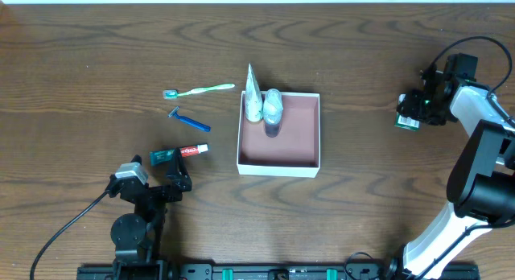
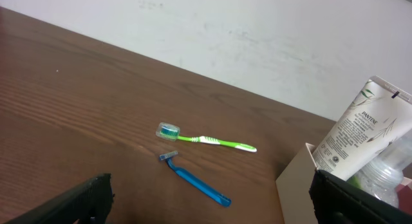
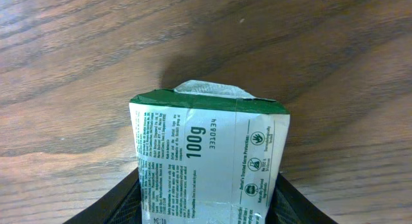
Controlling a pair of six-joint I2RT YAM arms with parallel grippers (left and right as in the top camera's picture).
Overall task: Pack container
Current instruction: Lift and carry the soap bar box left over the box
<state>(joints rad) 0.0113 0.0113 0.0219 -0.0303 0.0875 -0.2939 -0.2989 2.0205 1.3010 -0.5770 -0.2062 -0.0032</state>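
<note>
The container (image 1: 278, 166), a shallow white box with a pinkish-brown inside, sits mid-table; its far left corner (image 2: 296, 185) shows in the left wrist view. A white tube (image 1: 253, 95) (image 2: 367, 134) and a clear bottle (image 1: 273, 111) (image 2: 386, 172) stand in its far left corner. At the far right, my right gripper (image 1: 410, 111) (image 3: 209, 198) is shut on a green-and-white soap pack (image 1: 407, 121) (image 3: 209, 153), a finger (image 3: 122, 198) pressed to each side. My left gripper (image 1: 170, 183) (image 2: 222, 211) stands open and empty near the front left.
Left of the container lie a green toothbrush (image 1: 199, 90) (image 2: 206, 140), a blue razor (image 1: 188, 120) (image 2: 196, 182) and a small toothpaste tube (image 1: 181, 154), the last just beyond my left gripper. A white wall rises behind the table's far edge.
</note>
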